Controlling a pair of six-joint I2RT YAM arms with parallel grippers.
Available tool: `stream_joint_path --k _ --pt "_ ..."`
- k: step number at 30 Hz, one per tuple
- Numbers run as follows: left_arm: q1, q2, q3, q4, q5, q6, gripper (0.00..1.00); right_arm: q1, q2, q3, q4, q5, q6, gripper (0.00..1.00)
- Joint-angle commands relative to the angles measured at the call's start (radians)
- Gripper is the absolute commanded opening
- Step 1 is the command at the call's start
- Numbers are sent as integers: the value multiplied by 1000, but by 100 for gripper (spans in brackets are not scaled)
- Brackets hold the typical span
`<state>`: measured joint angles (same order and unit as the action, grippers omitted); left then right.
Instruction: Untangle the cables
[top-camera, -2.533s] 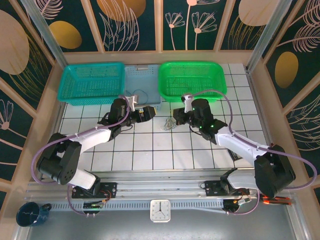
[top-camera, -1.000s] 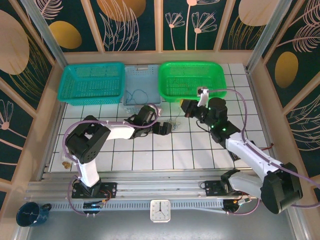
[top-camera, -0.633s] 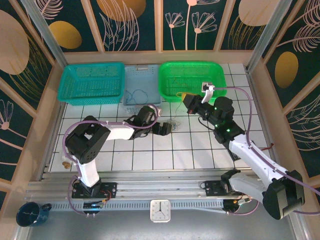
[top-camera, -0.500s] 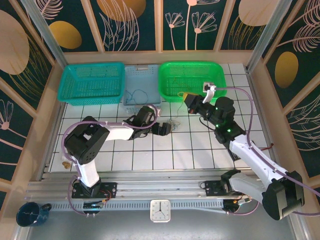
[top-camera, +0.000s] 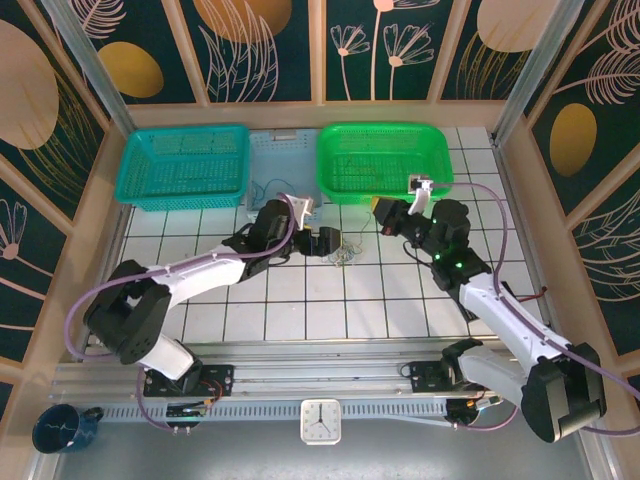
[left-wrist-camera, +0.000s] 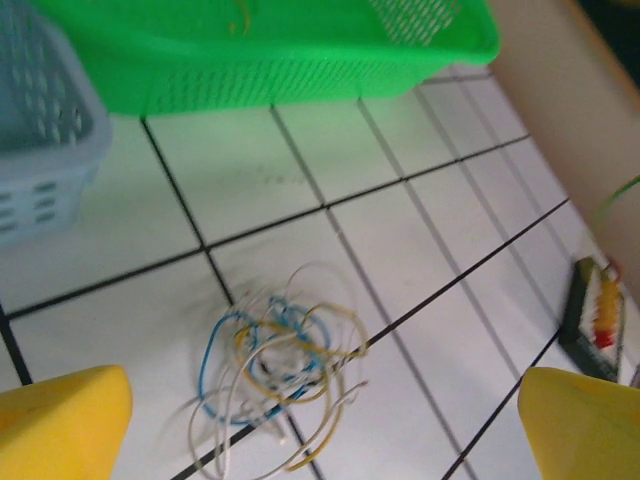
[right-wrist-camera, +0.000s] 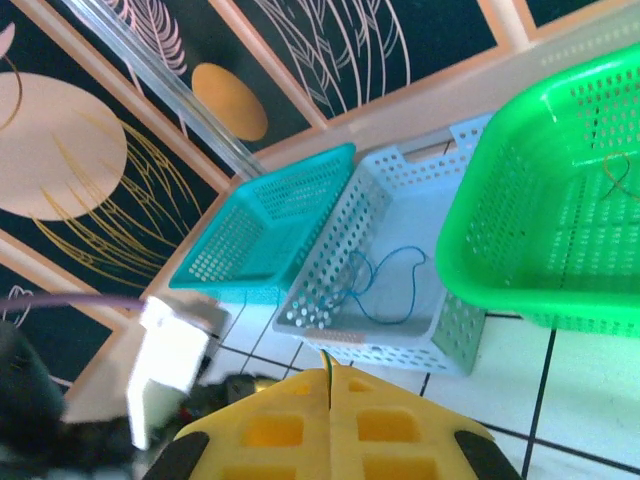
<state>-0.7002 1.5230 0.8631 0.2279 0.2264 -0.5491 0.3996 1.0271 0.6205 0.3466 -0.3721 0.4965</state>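
Cables (left-wrist-camera: 275, 370): a loose, roughly round tangle of blue, yellowish and whitish strands. It lies flat on the worktop (top-camera: 300, 300), on the tiles in front of the green basket (top-camera: 440, 165).

Reading left to right: your left pincer (top-camera: 327, 243) has its jaws spread wide and holds nothing. In the left wrist view the tangle lies straight ahead, between the two yellow pads (left-wrist-camera: 60, 425). The tangle has no clear long axis, so no approach angle looks favoured.

To the right, well apart from the tangle, your right pincer (right-wrist-camera: 328, 390) is closed, near the green basket's front rim. A thin strand shows at the seam between its pads, though you cannot tell whether it is truly gripped.

Judged from this, your left arm is much the nearer. The coming move turns on bringing it across towards your right pincer, so that the jaws straddle the strand there rather than the whole knot.
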Motion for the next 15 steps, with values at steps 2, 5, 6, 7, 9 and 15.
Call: stream_joint_path --k 2,5,6,7,9,15 --pt "2 -46 71 29 23 -40 96 -7 20 -25 18 -70 -17 0" --pt "3 -38 101 70 66 -71 91 -6 28 -37 37 -98 -9 0" --pt "3 -32 103 79 78 -81 91 -6 31 -40 41 -103 -4 0" --pt "3 -25 103 89 88 -91 90 -6 33 -43 47 -107 0 0" --pt "4 -12 138 101 104 -101 89 -6 35 -48 60 -117 9 0" --pt "3 28 172 115 142 -108 88 -6 47 -54 96 -139 34 0"
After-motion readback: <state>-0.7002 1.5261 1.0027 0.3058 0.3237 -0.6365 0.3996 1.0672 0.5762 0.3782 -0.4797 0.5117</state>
